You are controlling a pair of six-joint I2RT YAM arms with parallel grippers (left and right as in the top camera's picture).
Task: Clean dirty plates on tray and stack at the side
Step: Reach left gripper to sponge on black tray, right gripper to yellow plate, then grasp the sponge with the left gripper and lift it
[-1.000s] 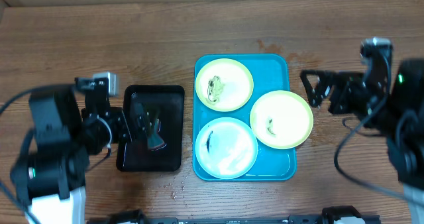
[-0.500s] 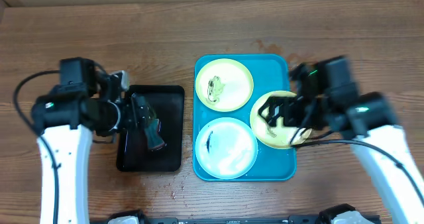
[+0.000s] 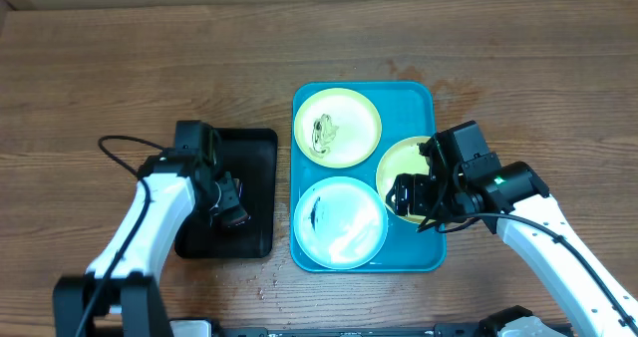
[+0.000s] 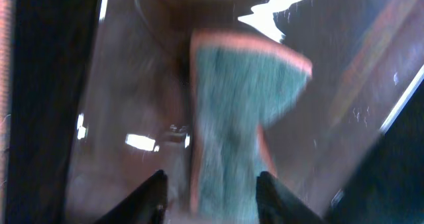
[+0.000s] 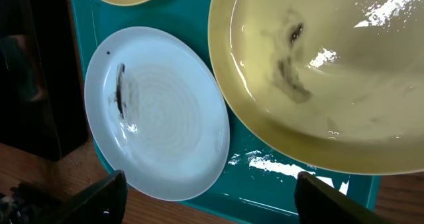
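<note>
The turquoise tray (image 3: 411, 103) holds three plates. A pale yellow-green plate (image 3: 337, 128) with a smear sits at the back. The light-blue plate (image 3: 339, 222) (image 5: 159, 111) with a dark streak lies at the front. A second yellow-green plate (image 3: 399, 158) (image 5: 318, 71), smeared dark, is partly under my right gripper (image 3: 411, 202) (image 5: 212, 197). That gripper hangs wide open over the tray, holding nothing. My left gripper (image 3: 231, 209) (image 4: 211, 197) is low in the black tray, its jaws either side of a green sponge (image 4: 238, 111). A gap remains at the left finger (image 4: 156, 197).
The black tray (image 3: 254, 153) (image 5: 40, 71) lies just left of the turquoise tray, almost touching it. Bare wooden table (image 3: 120, 78) spreads on all sides, with a wide stretch to the right (image 3: 538, 98). A cable (image 3: 110, 148) loops off the left arm.
Both arms have swung in from the table's sides. The left one came down into the black tray and its jaws narrowed round the sponge. The right one moved over the tray's right plate.
</note>
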